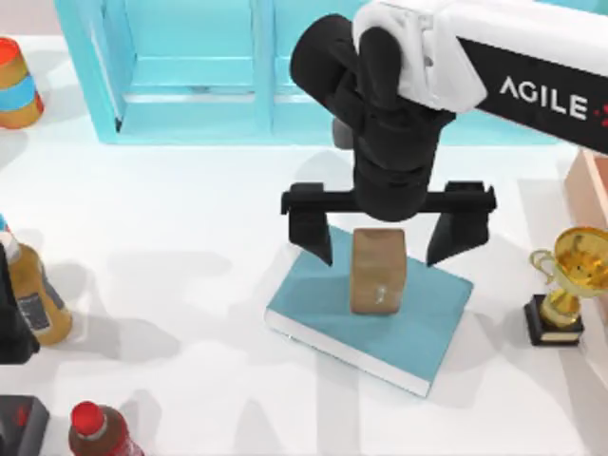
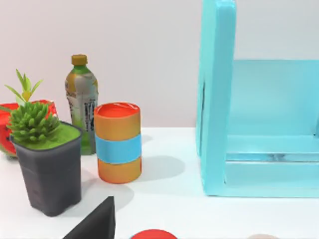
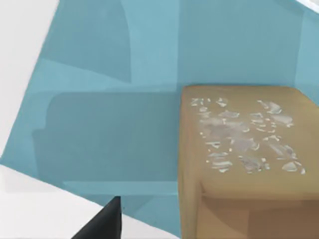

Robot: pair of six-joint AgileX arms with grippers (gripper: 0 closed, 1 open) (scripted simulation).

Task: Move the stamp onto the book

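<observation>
The tan-brown stamp (image 1: 378,271) stands upright on the teal book (image 1: 313,299), which lies flat right of the table's centre. My right gripper (image 1: 385,239) hangs just above it, open wide, one black finger on each side of the stamp and clear of it. In the right wrist view the stamp's top (image 3: 244,144) shows a pale speckled mark, the book cover (image 3: 109,99) lies beneath it, and one dark fingertip (image 3: 102,224) shows. My left arm (image 1: 14,323) is parked at the table's left edge; its fingertip (image 2: 94,224) appears in the left wrist view.
A cyan shelf unit (image 1: 190,76) spans the back. A gold trophy (image 1: 570,285) stands right of the book. At the left are an orange-and-blue can (image 1: 17,85), a bottle (image 1: 38,294), a red-capped bottle (image 1: 95,432) and a potted plant (image 2: 50,164).
</observation>
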